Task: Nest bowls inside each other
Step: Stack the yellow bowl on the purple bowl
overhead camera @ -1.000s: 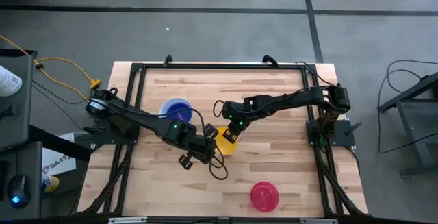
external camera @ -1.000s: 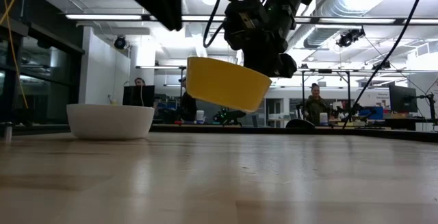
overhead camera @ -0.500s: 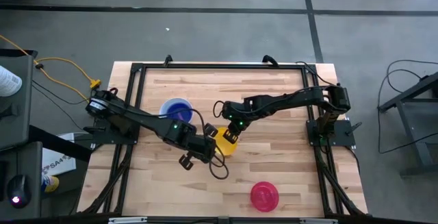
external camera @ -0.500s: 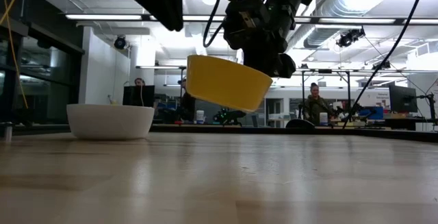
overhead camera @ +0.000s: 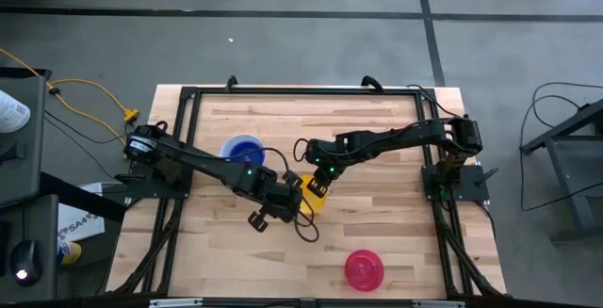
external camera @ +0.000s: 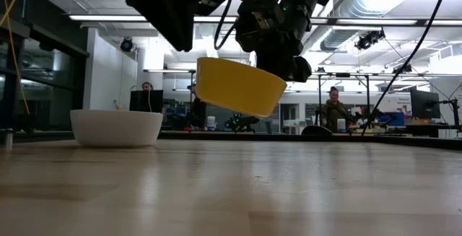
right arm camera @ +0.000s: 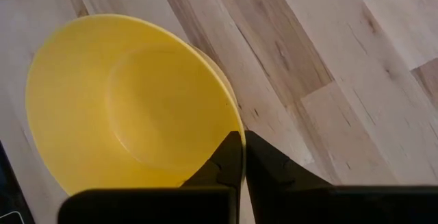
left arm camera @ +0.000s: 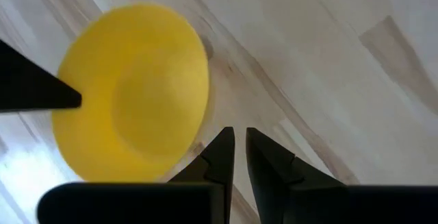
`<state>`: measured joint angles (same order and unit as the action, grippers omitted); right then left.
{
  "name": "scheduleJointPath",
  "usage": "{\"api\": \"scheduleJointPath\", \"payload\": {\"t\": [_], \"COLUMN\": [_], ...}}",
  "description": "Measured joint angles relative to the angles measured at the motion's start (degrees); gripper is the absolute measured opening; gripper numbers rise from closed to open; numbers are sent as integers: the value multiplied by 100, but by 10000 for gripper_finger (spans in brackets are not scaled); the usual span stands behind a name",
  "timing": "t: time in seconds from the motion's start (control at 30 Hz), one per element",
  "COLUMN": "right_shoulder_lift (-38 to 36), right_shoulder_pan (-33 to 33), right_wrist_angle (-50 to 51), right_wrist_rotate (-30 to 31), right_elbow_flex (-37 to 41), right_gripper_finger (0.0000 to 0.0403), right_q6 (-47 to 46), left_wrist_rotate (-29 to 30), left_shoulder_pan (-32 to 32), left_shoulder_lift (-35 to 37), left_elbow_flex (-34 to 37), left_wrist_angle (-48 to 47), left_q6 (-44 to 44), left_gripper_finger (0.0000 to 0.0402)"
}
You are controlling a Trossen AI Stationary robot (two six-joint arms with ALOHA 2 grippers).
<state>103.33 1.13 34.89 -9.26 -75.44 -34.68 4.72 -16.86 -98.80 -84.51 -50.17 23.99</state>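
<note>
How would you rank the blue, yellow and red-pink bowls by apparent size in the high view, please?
1. Blue bowl and red-pink bowl: they look alike, so no ranking.
2. Yellow bowl: looks smallest, but both grippers cover part of it, so that is unsure.

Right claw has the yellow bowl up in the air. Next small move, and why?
Probably hold it still for the left claw to take. The right claw is pinched on the yellow bowl's rim, which hangs tilted and clear of the table; the left claw beside it holds nothing.
</note>
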Motion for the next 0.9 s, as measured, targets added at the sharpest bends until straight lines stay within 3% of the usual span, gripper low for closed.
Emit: {"api": "scheduleJointPath", "payload": {"t": [0.23,0.53,0.9], "right_shoulder_lift": [0,2,2], "right_shoulder_pan": [0,0,-81], "right_wrist_angle": [-2,-94,-138], "right_wrist_rotate": [9,9,-17], "right_elbow_flex": [2,2,7], "right_gripper_finger": [3,3,3], "right_q6": [-7,-20,-100], "left_wrist_rotate": [-40,-80,-32], "left_shoulder_pan": [0,0,2], "left_shoulder_lift": [11,11,-202], "left_elbow_flex": [-4,-4,-17], "left_wrist_angle": [184,340,407], "left_q6": [127,248,424], "left_gripper_finger": [45,119,120]}}
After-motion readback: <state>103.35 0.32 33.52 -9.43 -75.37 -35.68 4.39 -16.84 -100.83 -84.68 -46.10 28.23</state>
